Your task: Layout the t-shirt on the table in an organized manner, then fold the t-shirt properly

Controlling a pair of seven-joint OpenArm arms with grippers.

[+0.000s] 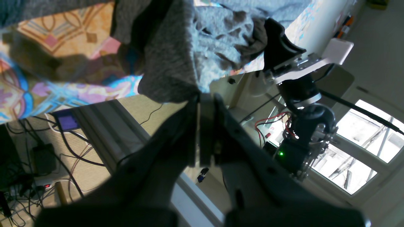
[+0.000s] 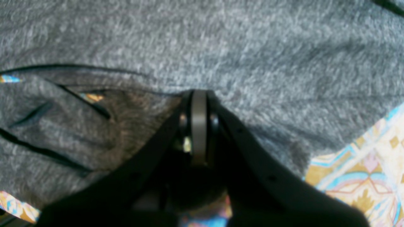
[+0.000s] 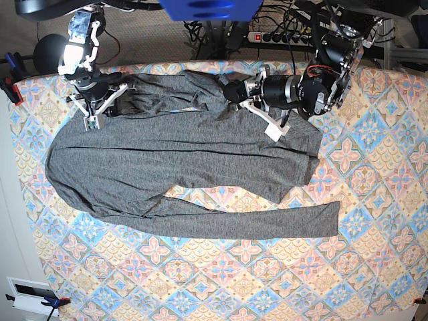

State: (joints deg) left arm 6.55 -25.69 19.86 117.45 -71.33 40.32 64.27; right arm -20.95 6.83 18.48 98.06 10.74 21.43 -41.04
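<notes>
Grey t-shirt [image 3: 180, 174] spread on table [image 3: 374, 200], both claws [image 1: 202, 97] [image 2: 199, 94] clamped on its far edge

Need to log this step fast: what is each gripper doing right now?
Left gripper: shut on the t-shirt, pinching its edge.
Right gripper: shut on the t-shirt, pinching the fabric.

t-shirt [image 3: 180, 160]: soft heather-grey knit, matt, wrinkly
table [image 3: 374, 254]: printed patterned cloth cover, matt, smooth
right gripper [image 2: 199, 94]: matt black plastic fingers
left gripper [image 1: 205, 97]: matt black plastic
</notes>
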